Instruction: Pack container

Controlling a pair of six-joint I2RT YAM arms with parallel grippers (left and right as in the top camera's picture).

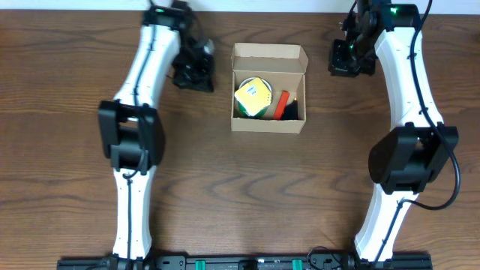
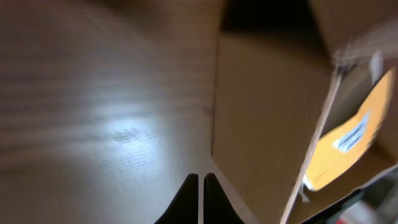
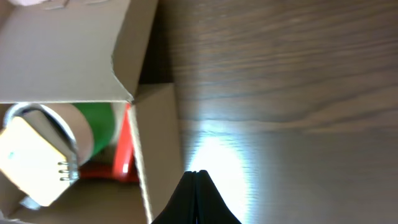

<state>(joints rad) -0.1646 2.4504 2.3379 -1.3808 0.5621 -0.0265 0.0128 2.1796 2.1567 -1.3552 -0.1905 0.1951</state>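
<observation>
The container [image 1: 268, 124], a tan cardboard box, stands open at the table's middle with its flap lid [image 1: 270, 54] folded back. Inside lie a yellow pad [image 1: 253, 94] on a green roll and a red item [image 1: 282, 105]. My left gripper [image 1: 204, 66] hovers just left of the box, shut and empty. Its wrist view shows the box's outer wall [image 2: 267, 112] and the yellow pad [image 2: 351, 137]. My right gripper [image 1: 339, 58] hangs right of the box, shut and empty. Its view shows the box wall [image 3: 160, 143], the green roll [image 3: 99, 121] and the red item [image 3: 123, 149].
Dark wood-grain table [image 1: 75, 217] all around the box. A black rail [image 1: 240, 262] runs along the near edge between the two arm bases. A pale wall strip lies beyond the far edge.
</observation>
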